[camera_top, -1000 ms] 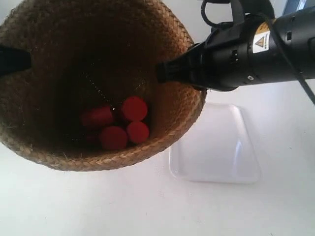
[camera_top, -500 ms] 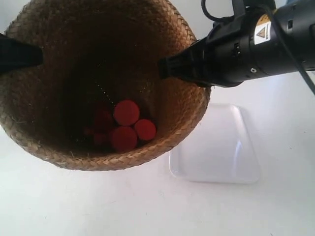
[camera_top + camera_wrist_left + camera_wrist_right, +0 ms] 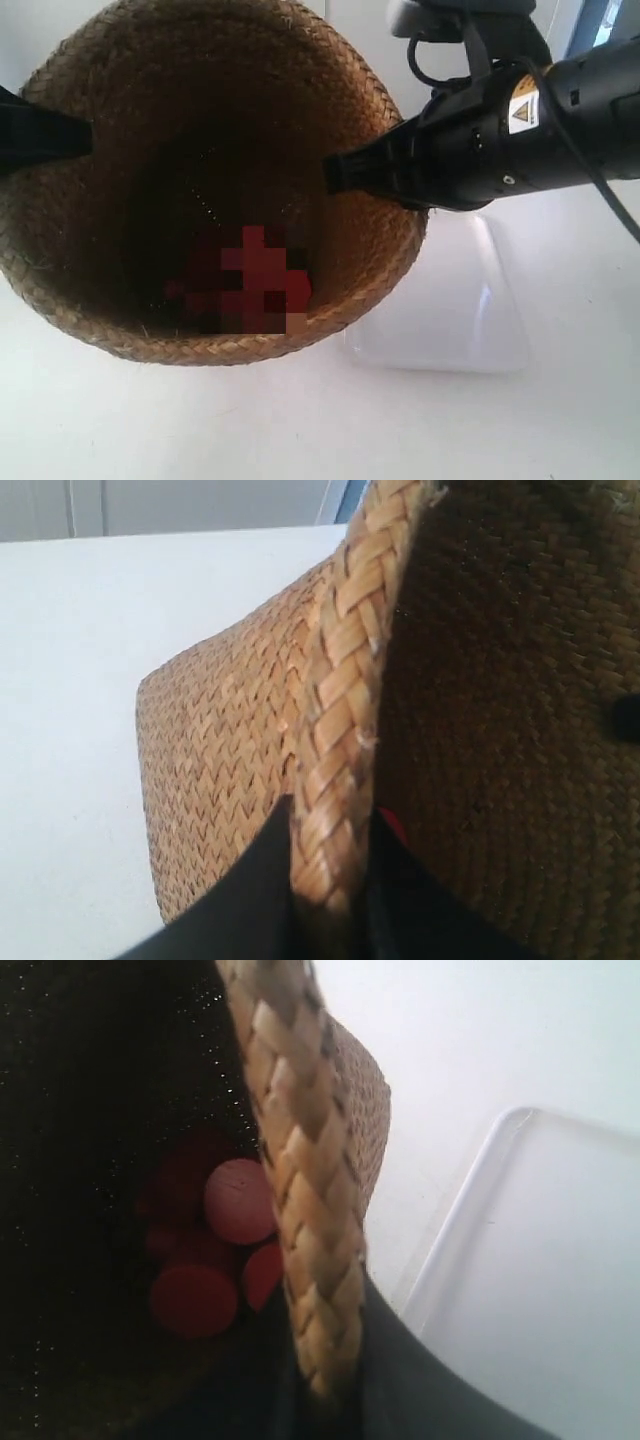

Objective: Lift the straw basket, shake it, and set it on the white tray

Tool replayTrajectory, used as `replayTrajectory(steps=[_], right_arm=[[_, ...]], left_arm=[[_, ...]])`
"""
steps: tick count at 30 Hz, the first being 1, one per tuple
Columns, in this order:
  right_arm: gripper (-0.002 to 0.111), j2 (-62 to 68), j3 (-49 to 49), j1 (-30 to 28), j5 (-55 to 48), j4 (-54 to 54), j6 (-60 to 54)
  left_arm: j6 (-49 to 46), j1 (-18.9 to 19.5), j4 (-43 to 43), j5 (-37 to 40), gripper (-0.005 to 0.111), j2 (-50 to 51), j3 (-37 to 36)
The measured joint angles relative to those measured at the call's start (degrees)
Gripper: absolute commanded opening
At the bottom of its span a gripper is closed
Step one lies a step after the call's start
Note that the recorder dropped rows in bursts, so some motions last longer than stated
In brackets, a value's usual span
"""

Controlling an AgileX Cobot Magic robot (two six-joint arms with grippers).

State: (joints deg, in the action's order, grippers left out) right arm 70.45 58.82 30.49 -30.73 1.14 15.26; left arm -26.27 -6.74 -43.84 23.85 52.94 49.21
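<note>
The straw basket [image 3: 215, 150] looked light for its bulk but pliant, its woven wall likely to flex under a squeeze; the thick braided rim [image 3: 335, 730] seemed the stiffest place to take hold, at two opposite points so that the load would not tip; loose red cylinders [image 3: 238, 1200] lay at its bottom and would probably roll and shift the weight in a shake; the basket appeared to be held up off the table [image 3: 300, 430], mouth open toward the exterior camera, its edge overlapping a corner of the white tray [image 3: 470, 330] in that view and not resting on it; the left gripper [image 3: 330, 850] straddled the rim, one finger outside the wall and one inside, pinching the braid; the right gripper [image 3: 330, 1390] did likewise on the side toward the tray, its fingers closed onto the braid
</note>
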Motion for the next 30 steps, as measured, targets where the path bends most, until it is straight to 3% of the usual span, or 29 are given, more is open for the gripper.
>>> replayTrajectory(steps=[4, 6, 8, 10, 13, 30], right_arm=[[0.000, -3.1, 7.0, 0.0, -4.3, -1.4, -2.1], [0.000, -6.0, 6.9, 0.0, 0.7, -2.3, -2.9], [0.000, -5.8, 5.4, -0.5, 3.2, -2.4, -3.1], [0.000, -2.3, 4.4, -1.9, -1.3, -3.1, -2.8], [0.000, 2.5, 3.1, -2.2, -3.3, -6.1, -3.9], [0.000, 3.6, 5.3, -2.9, -2.0, -7.5, -6.3]], left_arm=[[-0.9, 0.0, -1.6, 2.6, 0.000, -0.9, 6.9], [-3.3, -0.1, -2.1, 2.5, 0.000, -2.3, 8.9], [-0.1, 0.0, -2.3, 1.8, 0.000, -2.3, 7.4], [3.3, 1.0, 1.0, 2.8, 0.000, 0.5, 5.5], [3.5, 1.4, 3.2, 3.8, 0.000, 3.5, 3.5], [3.7, 1.6, 2.8, 2.0, 0.000, 2.7, 4.1]])
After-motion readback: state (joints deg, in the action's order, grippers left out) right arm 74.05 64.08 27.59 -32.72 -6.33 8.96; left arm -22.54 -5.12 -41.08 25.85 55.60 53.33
